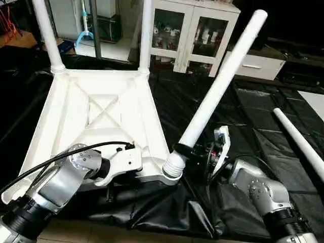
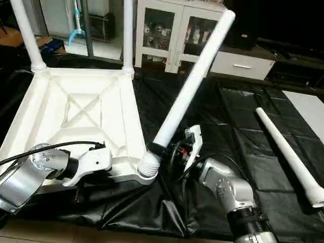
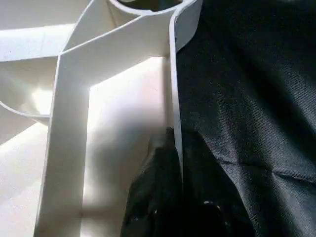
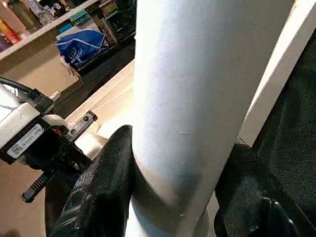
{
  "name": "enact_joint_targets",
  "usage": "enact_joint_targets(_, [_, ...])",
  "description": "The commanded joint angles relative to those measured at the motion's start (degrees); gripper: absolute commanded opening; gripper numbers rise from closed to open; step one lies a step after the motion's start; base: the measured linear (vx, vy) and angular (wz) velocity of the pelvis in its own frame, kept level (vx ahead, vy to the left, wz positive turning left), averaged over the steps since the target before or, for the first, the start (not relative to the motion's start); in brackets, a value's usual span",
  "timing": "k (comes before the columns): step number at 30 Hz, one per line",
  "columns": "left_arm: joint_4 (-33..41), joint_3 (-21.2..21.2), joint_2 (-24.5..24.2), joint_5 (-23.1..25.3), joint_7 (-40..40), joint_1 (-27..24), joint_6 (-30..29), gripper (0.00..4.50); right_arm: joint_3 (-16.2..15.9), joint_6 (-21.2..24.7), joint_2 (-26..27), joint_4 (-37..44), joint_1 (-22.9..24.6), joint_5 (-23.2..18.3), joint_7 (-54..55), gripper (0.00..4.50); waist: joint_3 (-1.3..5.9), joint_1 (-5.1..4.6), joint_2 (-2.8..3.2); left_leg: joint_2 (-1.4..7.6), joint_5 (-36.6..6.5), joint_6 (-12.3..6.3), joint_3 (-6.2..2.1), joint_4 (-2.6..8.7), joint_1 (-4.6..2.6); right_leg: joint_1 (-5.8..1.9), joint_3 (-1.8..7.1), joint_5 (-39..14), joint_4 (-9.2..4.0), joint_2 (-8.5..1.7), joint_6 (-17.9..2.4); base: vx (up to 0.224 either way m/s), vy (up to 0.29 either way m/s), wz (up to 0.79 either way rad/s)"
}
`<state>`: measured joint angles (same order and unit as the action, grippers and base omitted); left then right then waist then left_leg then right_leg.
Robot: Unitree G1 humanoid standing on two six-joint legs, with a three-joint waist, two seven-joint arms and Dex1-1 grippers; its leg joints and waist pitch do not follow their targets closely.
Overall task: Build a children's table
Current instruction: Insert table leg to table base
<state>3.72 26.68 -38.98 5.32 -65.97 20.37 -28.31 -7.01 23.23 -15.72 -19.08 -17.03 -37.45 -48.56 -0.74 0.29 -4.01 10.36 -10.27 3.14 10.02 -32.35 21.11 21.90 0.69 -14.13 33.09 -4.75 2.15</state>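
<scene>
Black sheeting (image 1: 253,121) underlies right tool (image 1: 188,154) grasping tilted leg (image 1: 220,83); left tool (image 3: 170,197) clenched on tabletop rim (image 3: 174,89).

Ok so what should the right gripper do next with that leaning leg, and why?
Probably tip it upright, then keep twisting. The right gripper clasps the third leg just above its threaded end, which sits tilted in the near corner socket, while the left gripper pinches the tabletop rim.

A wrinkled black sheet (image 1: 238,116) covers the floor, with a strip of pale wooden floor (image 1: 101,234) showing at its near edge, and behind it stand a white cabinet with glass doors (image 1: 195,33) holding small items, a low white drawer unit (image 1: 255,65) and metal posts (image 1: 93,28).
</scene>
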Motion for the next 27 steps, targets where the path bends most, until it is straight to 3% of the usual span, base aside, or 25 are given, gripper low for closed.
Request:
enact_joint_targets(1, [0.05,2.50,-0.12,0.22,-1.36,-0.99,0.55,0.00,1.11,-3.68,-3.45,-0.88,0.92,6.73,2.53,1.86,0.88,-0.09,0.95,2.44,-30.24,4.63,-1.03,5.17,-1.35,1.11,0.64,-18.20,-4.38,-1.83,-6.96,0.000,0.000,0.00])
enact_joint_targets(12, [0.29,2.49,0.04,0.04,-1.35,-1.14,0.91,0.00,-1.47,-9.37,-4.34,6.36,0.88,8.55,-3.45,1.86,1.04,0.33,0.75,2.47,-25.49,3.05,-0.64,4.91,-1.18,0.52,0.67,-13.76,-3.86,-1.63,-7.89,0.000,0.000,0.00])
enact_joint_targets(14, [0.27,2.46,-0.11,0.10,-1.45,-1.13,1.00,0.00,-3.27,-12.81,-5.86,7.25,1.09,11.77,-5.31,1.86,0.99,0.55,0.92,2.50,-25.01,2.68,-0.47,4.80,-1.26,0.61,0.63,-14.28,-3.91,-1.61,-7.92,0.000,0.000,0.00])
enact_joint_targets(22, [0.34,2.64,-0.32,0.05,-1.60,-1.09,0.96,0.00,-4.83,-17.71,-7.32,7.33,1.47,16.17,-6.78,1.86,1.15,1.04,0.84,2.46,-21.30,2.12,-0.27,4.62,-0.92,0.16,0.60,-11.07,-3.43,-1.52,-8.64,0.000,0.000,0.00])
enact_joint_targets(27, [0.50,2.68,-0.43,-0.05,-1.63,-1.15,0.88,0.00,-7.49,-22.21,-8.61,7.75,2.36,19.86,-9.07,1.86,1.11,1.05,0.78,2.43,-21.65,2.03,-0.28,4.57,-0.87,0.20,0.59,-13.14,-3.61,-1.57,-8.06,0.000,0.000,0.00])
